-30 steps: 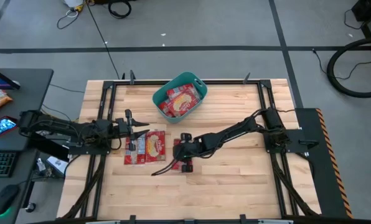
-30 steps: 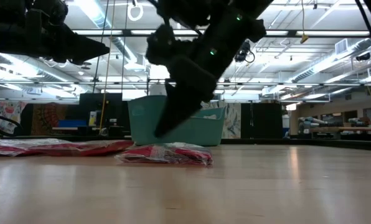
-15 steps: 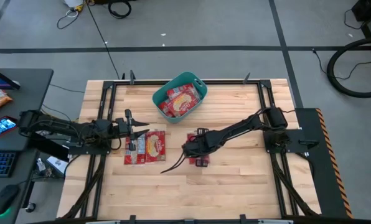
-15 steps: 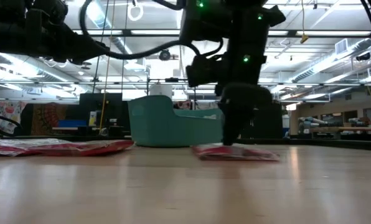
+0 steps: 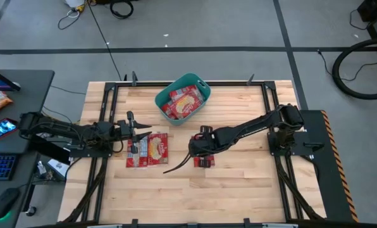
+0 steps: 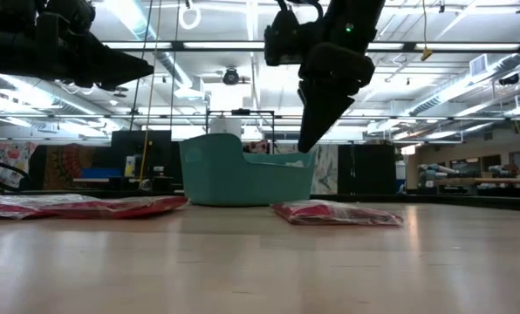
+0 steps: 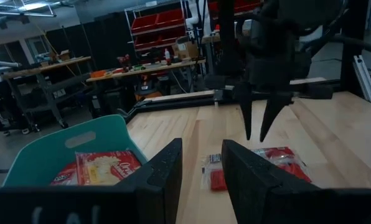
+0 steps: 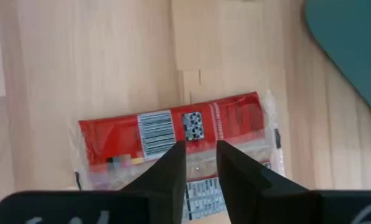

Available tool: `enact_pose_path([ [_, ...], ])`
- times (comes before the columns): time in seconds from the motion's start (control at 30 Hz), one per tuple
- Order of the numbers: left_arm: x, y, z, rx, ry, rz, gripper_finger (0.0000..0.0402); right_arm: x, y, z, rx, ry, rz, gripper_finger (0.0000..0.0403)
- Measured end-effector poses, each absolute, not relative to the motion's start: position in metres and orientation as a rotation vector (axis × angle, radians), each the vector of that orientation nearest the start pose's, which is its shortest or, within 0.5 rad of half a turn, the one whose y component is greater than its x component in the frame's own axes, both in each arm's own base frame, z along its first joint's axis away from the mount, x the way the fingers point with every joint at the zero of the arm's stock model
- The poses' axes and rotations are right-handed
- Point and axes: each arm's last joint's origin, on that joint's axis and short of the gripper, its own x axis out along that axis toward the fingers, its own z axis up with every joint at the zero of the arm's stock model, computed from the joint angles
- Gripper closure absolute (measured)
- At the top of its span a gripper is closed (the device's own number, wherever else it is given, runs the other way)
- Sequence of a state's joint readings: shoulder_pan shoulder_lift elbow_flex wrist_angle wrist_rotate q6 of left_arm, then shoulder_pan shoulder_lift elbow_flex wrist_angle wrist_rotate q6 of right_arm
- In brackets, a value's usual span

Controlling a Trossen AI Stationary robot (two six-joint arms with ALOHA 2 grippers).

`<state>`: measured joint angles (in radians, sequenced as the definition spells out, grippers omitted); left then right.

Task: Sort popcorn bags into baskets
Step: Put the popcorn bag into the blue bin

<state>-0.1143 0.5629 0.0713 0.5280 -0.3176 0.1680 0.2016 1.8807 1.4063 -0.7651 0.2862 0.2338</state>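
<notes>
The teal basket (image 5: 183, 98) stands near the table's far edge and holds red popcorn bags (image 5: 184, 102); the left wrist view shows the basket (image 7: 61, 152) too. One red bag (image 5: 205, 162) lies flat on the wood at mid-table, with its barcode side up (image 8: 173, 134). My right gripper (image 6: 311, 139) hovers open above it, fingers pointing down, touching nothing. More red bags (image 5: 147, 150) lie flat to the left. My left gripper (image 5: 141, 131) waits open above their far edge.
Black frame rails (image 5: 106, 114) run along the table's left and right sides. A desk (image 5: 11, 126) with a keyboard, a phone and an orange packet stands beyond the left edge. Bare wood (image 5: 195, 196) stretches along the near side.
My right gripper moved toward the table's right with its tips on the lone bag, straightened from slanting to upright, then rose clear of it. The bag slid along the table to the right and lies flat there now.
</notes>
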Motion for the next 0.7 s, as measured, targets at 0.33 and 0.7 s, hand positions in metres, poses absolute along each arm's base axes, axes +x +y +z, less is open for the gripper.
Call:
enact_pose_path([
  [0.33, 0.136, -0.007, 0.186, 0.159, -0.024, 0.207, 0.0283, 0.394, 0.075, 0.172, 0.072, 1.124, -0.247, 0.0224],
  [0.7, 0.136, -0.007, 0.186, 0.159, -0.024, 0.207, 0.0283, 0.382, 0.043, 0.169, 0.419, 1.269, -0.636, 0.0223],
])
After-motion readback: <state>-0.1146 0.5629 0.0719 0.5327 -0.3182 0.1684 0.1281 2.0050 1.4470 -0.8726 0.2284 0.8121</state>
